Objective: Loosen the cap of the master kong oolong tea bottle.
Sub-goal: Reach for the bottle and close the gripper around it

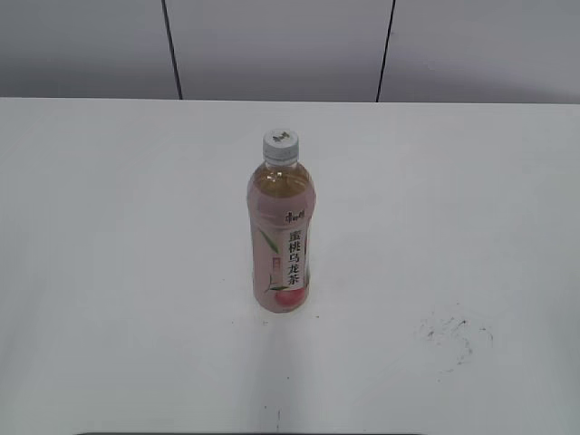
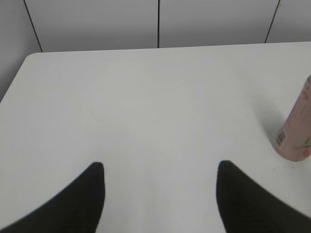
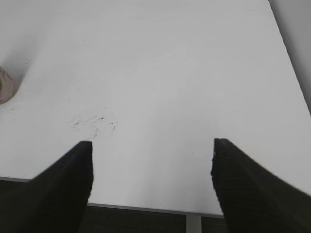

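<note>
The master kong oolong tea bottle [image 1: 281,237] stands upright in the middle of the white table, with its pink label facing the exterior view. The pale ribbed cap [image 1: 281,145] sits on its neck. The bottle's lower part shows at the right edge of the left wrist view [image 2: 296,131], and a sliver of it shows at the left edge of the right wrist view [image 3: 5,87]. My left gripper [image 2: 160,167] is open and empty above bare table, left of the bottle. My right gripper [image 3: 151,145] is open and empty near the table's front edge. Neither gripper shows in the exterior view.
The white table [image 1: 109,272] has dark scuff marks at its front right [image 1: 453,331], also seen in the right wrist view [image 3: 92,121]. A grey panelled wall [image 1: 272,45] stands behind the table's far edge. The table's front edge [image 3: 146,208] lies under my right gripper.
</note>
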Robot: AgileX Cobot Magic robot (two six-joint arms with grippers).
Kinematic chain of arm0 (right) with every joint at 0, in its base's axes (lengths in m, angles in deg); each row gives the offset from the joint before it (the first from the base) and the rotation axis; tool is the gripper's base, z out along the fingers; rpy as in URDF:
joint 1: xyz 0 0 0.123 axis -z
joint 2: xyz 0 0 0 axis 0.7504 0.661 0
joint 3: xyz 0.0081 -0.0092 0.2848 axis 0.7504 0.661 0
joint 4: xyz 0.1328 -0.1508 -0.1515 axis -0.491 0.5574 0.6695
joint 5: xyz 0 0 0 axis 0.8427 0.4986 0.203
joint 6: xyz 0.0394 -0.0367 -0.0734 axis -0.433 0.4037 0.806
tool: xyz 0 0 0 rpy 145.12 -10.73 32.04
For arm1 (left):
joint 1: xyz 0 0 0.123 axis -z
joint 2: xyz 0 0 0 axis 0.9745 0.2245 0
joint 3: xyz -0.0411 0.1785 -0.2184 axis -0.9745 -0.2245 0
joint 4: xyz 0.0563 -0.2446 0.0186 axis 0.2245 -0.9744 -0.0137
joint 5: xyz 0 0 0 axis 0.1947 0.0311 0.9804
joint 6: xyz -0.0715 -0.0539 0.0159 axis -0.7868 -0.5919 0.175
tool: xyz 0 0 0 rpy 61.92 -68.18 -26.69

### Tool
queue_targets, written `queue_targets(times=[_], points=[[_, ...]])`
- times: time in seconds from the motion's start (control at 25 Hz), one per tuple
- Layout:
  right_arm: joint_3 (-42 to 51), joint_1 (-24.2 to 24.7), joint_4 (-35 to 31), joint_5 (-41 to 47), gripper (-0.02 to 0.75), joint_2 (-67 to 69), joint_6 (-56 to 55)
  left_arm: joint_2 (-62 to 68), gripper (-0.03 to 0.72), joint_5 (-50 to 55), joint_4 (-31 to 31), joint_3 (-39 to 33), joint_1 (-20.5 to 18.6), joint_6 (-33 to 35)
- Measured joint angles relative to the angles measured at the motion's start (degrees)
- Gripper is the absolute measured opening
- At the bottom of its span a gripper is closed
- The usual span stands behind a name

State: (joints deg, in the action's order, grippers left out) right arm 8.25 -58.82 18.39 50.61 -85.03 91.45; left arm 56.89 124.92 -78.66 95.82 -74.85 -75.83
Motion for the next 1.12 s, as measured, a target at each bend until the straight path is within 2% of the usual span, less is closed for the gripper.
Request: queue_targets(times=[1.12], points=[[0.0,0.0,0.0,0.0,0.571,0.0,-0.5,0.0,0.438,0.0,-0.4,0.0,0.0,0.0]])
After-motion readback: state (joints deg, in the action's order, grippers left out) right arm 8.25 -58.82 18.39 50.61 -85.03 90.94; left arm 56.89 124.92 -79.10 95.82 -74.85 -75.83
